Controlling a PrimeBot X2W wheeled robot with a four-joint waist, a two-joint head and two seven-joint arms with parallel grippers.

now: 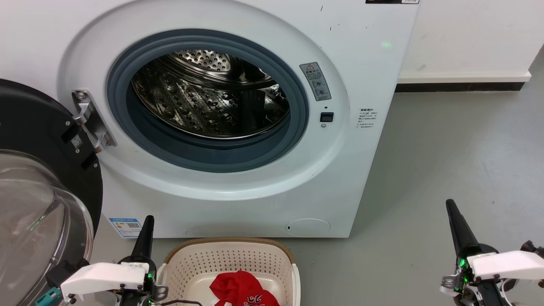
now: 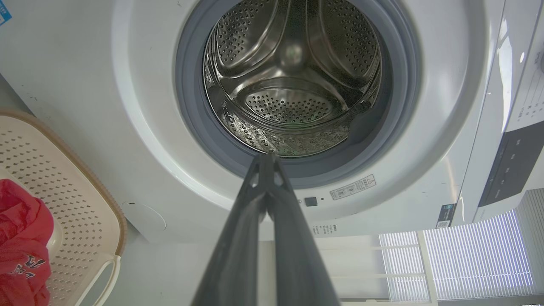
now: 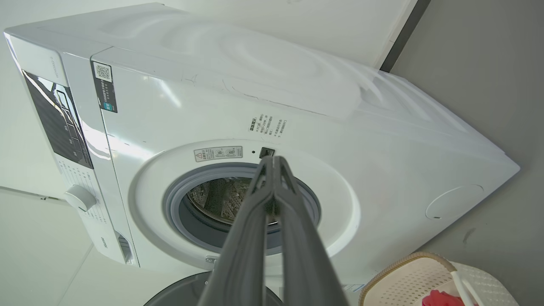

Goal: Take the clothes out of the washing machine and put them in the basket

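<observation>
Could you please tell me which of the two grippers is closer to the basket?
The left gripper: it sits right beside the basket, while the right gripper is off to the side over the grey floor.

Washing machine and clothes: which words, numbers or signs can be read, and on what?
Warning sticker beside the washing machine opening: red triangle sign; text too small.
Printed lines on its front: too small.
Blue label at its bottom: blurred.
QR code on the door: no readable text.
Print on the red clothes in the basket: partly hidden, unreadable.
</observation>
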